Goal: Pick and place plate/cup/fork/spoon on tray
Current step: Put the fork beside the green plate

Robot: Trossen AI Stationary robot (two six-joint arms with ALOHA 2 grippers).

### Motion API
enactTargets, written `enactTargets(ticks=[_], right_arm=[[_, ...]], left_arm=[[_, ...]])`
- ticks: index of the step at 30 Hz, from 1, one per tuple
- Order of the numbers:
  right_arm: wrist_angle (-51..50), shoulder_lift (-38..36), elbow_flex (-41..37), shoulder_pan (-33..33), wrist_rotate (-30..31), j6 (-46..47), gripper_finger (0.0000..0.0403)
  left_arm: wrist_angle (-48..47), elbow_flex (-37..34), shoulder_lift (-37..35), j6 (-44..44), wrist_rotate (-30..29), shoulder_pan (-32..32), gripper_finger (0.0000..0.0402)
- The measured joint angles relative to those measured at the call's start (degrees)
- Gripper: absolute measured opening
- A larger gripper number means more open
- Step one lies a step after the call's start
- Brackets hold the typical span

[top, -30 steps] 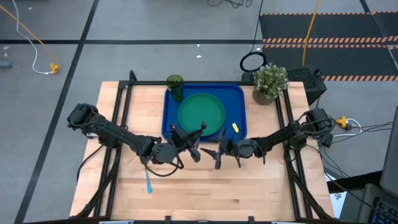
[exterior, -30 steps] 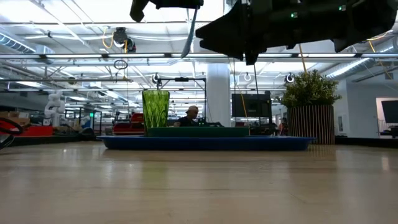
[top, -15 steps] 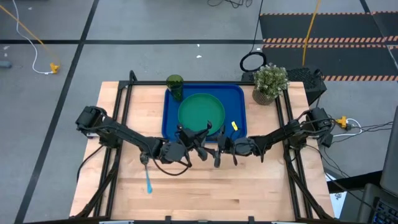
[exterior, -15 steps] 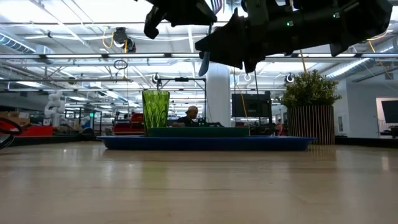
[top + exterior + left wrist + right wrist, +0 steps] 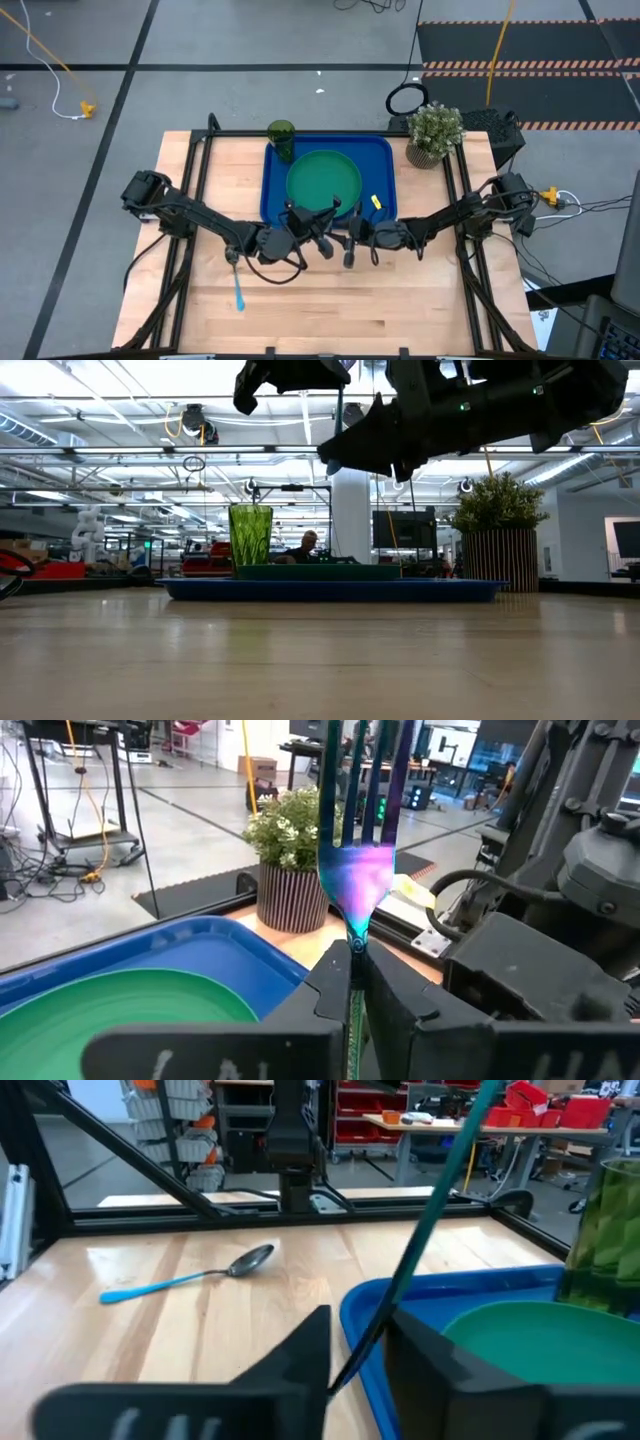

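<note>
My left gripper (image 5: 355, 982) is shut on the fork (image 5: 357, 840), in the air over the tray's near edge (image 5: 325, 212). My right gripper (image 5: 358, 1342) is open just to its right (image 5: 349, 250), one finger on either side of the fork's teal handle (image 5: 430, 1190). The green plate (image 5: 323, 178) lies flat on the blue tray (image 5: 385, 160). The green cup (image 5: 281, 133) stands at the tray's far left corner. The spoon (image 5: 238, 285) lies on the table near the left front and also shows in the right wrist view (image 5: 190, 1277). My left gripper pinches the fork's neck (image 5: 355, 945), just below the tines, between its two fingers. The fork stands upright across the fingers, tines pointing up above the gripper. It is lifted clear. The handle hangs down below the fingers. My right gripper: I cannot tell whether its fingers touch the handle.
A potted plant (image 5: 435, 132) stands at the table's far right corner. A small yellow piece (image 5: 378, 203) lies on the tray to the right of the plate. Bare wood lies along the table's near side.
My left gripper has carried the fork toward the table's right, up to my right gripper. My right gripper has shifted slightly toward the far edge. The handle's lower end now stands between my right gripper's fingers.
</note>
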Motion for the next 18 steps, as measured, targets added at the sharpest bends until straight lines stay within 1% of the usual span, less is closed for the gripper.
enactTargets(ticks=[4,6,7,9,13,18], right_arm=[[-0.70,0.00,0.01,-0.17,0.05,-1.06,0.0025],[-1.08,-0.04,-0.01,-0.17,0.26,-1.04,0.0009],[-1.24,-0.04,-0.01,-0.22,0.30,-1.10,0.0006],[-1.49,-0.04,0.00,-0.39,0.19,-1.35,0.0007],[-4.25,-0.72,-0.01,-0.74,-0.12,-1.55,0.0006],[-10.99,-4.85,-0.01,-1.22,-0.43,-2.13,0.0003]], left_arm=[[-0.04,0.00,0.00,2.27,1.07,-0.07,0.0010],[-0.03,0.00,0.00,4.25,2.19,-0.13,0.0015],[-0.05,0.00,0.00,3.80,2.20,-0.26,0.0024],[0.11,0.00,0.00,2.41,2.20,-0.48,0.0047],[0.23,0.00,-0.02,2.35,2.03,-0.53,0.0108],[0.02,0.09,-1.56,4.50,2.69,-1.45,0.0178]])
